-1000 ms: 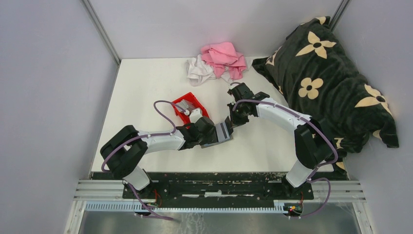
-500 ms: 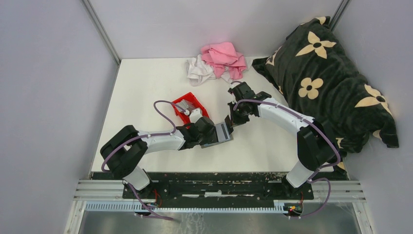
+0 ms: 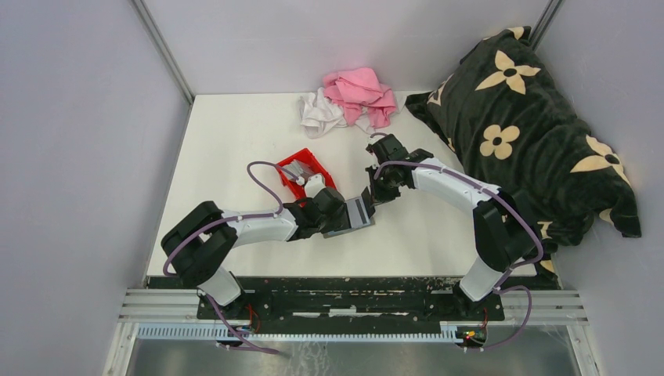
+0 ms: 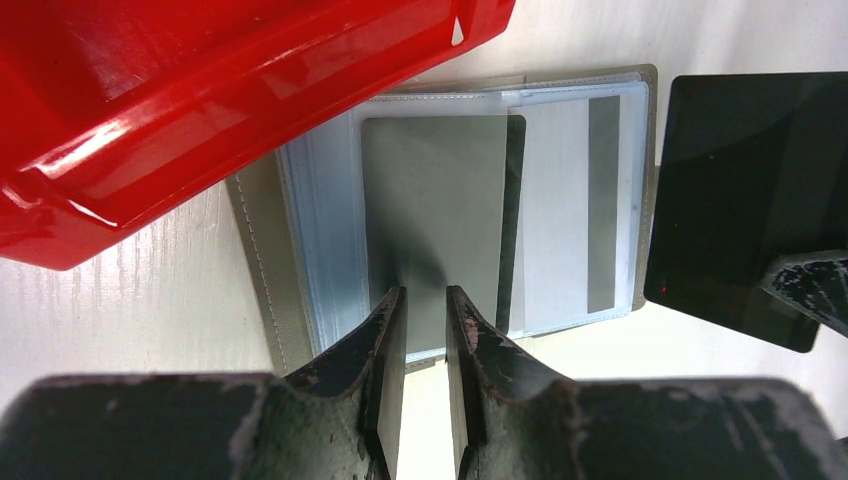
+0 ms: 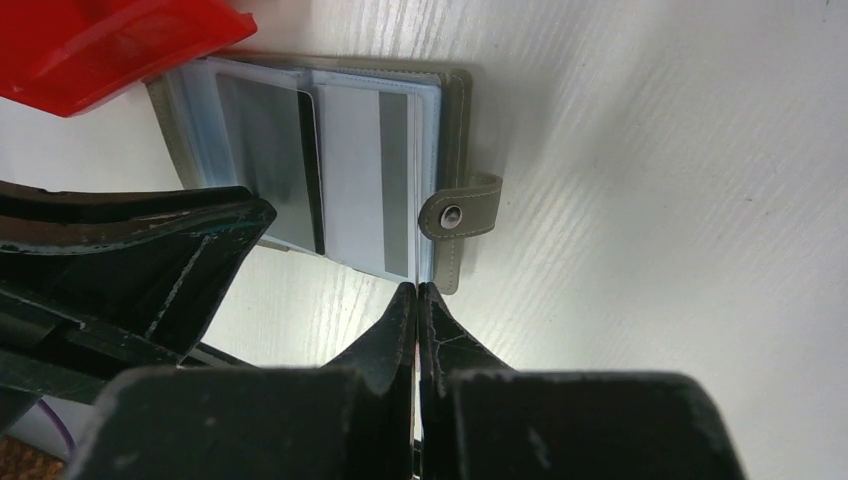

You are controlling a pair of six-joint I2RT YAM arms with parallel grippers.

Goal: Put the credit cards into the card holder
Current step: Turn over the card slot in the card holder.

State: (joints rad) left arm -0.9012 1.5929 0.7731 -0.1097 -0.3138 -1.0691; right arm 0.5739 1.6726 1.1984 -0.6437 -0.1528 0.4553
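On the left, the red bin held something grey, probably more credit cards, so the task was only partly done. Your left gripper was partly open at one credit card, which lay over the clear sleeves of the open card holder and was not yet clearly slid in. One striped card sat already in a sleeve. Your right gripper had its tips pressed together at the holder's edge, but I could not tell whether they pinched it.
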